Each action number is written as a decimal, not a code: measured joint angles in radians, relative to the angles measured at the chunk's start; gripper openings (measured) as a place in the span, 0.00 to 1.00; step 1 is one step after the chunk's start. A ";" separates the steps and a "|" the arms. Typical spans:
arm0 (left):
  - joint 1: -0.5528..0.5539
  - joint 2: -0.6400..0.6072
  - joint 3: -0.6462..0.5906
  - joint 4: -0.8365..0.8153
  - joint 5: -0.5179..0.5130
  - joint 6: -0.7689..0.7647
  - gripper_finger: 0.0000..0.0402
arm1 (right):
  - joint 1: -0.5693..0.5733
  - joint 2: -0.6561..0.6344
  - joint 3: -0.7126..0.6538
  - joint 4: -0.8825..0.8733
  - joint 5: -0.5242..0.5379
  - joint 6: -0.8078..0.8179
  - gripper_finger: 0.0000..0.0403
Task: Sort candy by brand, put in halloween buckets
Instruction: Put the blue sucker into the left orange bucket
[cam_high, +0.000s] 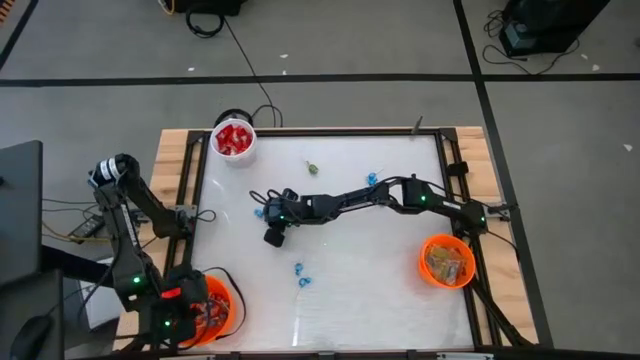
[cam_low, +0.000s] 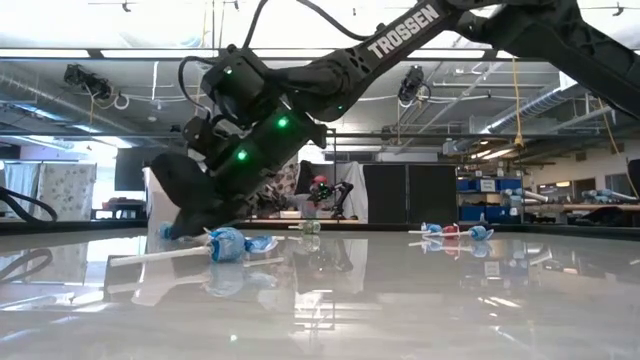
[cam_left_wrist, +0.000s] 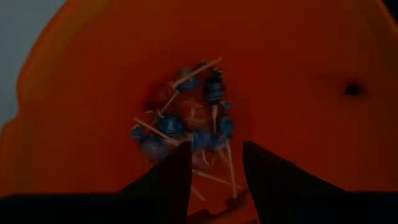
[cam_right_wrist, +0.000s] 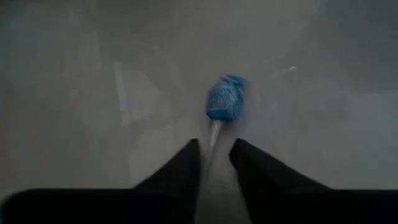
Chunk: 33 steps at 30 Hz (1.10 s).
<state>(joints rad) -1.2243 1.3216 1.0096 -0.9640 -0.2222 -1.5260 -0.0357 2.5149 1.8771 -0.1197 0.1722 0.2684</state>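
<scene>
My right gripper (cam_right_wrist: 215, 155) reaches across the middle of the table, slanting down, open, with its fingertips on either side of the thin stick (cam_right_wrist: 214, 133) of a blue-wrapped lollipop (cam_right_wrist: 225, 98) that lies on the tabletop (cam_high: 258, 210). My left gripper (cam_left_wrist: 216, 177) hangs open over the orange bucket (cam_high: 213, 305) at the near left corner, above the several blue and red lollipops (cam_left_wrist: 186, 118) on its bottom. Nothing is between its fingers. A second orange bucket (cam_high: 447, 262) at the right holds pale wrapped candy, and a white bucket (cam_high: 233, 140) at the far left holds red packets. My right gripper has the free end of the lollipop's stick (cam_right_wrist: 212, 138) in the gap between its two fingers, coming from the table's right and slanting down, along the stick. I cannot tell whether a finger touches it. The lollipop lies flat on the table.
More blue lollipops lie loose: a pair (cam_high: 299, 276) nearer the front edge and another group (cam_high: 372, 180) under the right arm's reach. A small greenish piece (cam_high: 312, 168) sits toward the far side. The wooden frame (cam_high: 180, 170) borders the white tabletop.
</scene>
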 joint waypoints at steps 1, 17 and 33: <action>0.000 0.002 0.000 -0.002 0.000 0.003 0.38 | -0.001 0.000 0.000 -0.010 0.004 -0.006 0.25; 0.000 -0.061 0.124 -0.259 -0.316 0.002 0.41 | 0.037 -0.080 -0.012 -0.191 0.034 -0.139 0.01; 0.165 -0.059 0.010 -0.284 -0.489 0.161 0.57 | 0.232 -0.274 -0.023 -0.240 0.123 -0.280 0.00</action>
<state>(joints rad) -1.0589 1.2621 1.0196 -1.2479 -0.7114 -1.3649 0.1962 2.2406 1.8545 -0.3594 0.2948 -0.0113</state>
